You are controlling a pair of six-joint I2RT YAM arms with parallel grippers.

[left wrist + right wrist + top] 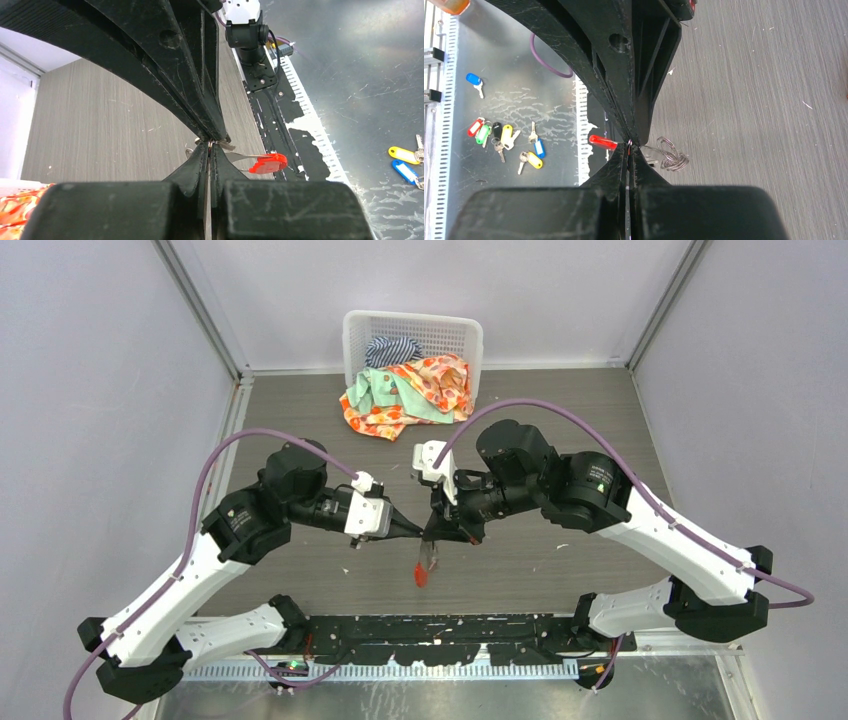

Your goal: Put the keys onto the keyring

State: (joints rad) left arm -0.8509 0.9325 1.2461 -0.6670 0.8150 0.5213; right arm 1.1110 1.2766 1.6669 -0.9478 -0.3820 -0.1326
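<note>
Between left and right jaws, the keyring (429, 552) hangs pinched; red tag (420, 575) lowest.

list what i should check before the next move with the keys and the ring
1. Left fingers closed at the pinch: ok.
2. Right fingers closed, tip to tip with the left: ok.
3. Ring in sight beside the pinch: ok.
4. Red tag hanging from the pinch: ok.
5. Ring's coil opened for threading: cannot tell, the fingers hide it.
6. Which fingers carry the ring: cannot tell.
</note>
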